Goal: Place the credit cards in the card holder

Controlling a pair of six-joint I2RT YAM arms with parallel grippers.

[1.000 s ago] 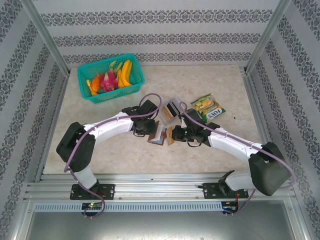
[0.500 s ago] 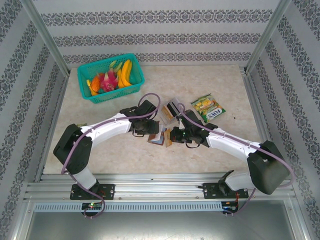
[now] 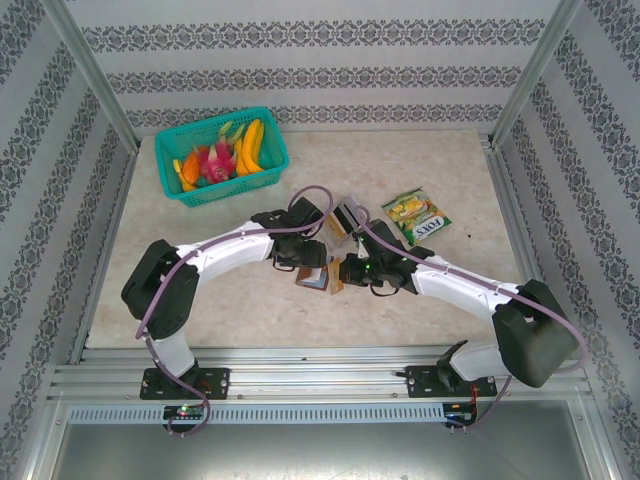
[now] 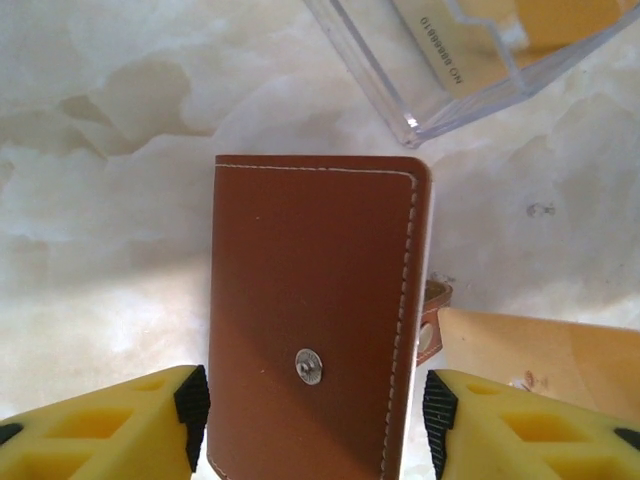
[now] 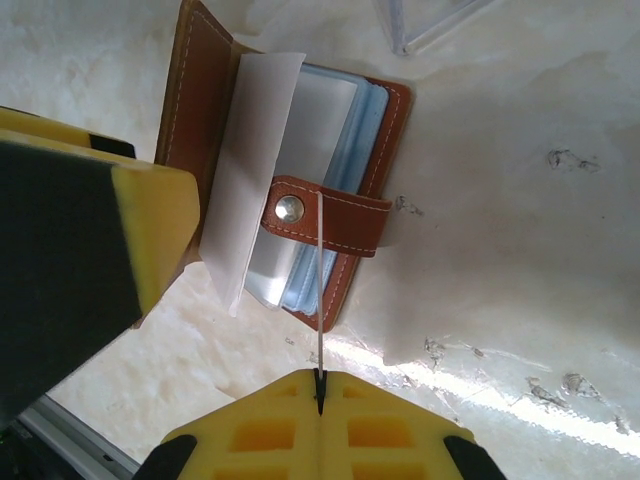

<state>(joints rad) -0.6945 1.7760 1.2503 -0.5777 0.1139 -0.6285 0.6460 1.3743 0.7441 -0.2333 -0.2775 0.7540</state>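
Brown card holder (image 3: 318, 278) near clear box (image 3: 343, 216)

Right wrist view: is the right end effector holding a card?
Yes, a credit card sits edge-on, pinched in the shut right end effector above the card holder.

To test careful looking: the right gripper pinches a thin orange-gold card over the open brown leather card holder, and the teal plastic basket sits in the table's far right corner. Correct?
No. The top external view shows the teal plastic basket in the far left corner. The rest holds: the right gripper pinches the thin orange-gold card over the open brown leather card holder.
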